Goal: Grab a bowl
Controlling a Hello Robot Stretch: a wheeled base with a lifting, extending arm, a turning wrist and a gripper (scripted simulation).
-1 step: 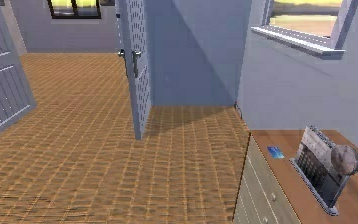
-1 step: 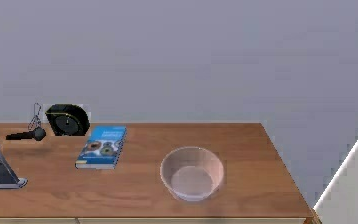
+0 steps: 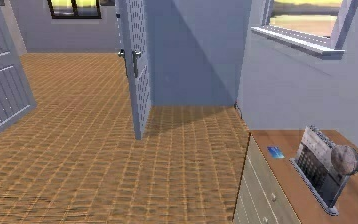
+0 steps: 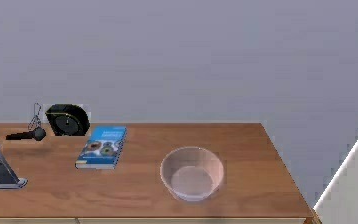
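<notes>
On wooden top (image 4: 247,150) | bowl (image 4: 192,172) | right of book (image 4: 102,146)

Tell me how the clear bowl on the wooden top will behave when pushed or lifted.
The bowl looks see-through, like glass, so probably rigid, fragile and slick at the rim. Its wide, low shape suggests it would slide rather than tip on the wooden top. It looks empty, so likely light.
</notes>
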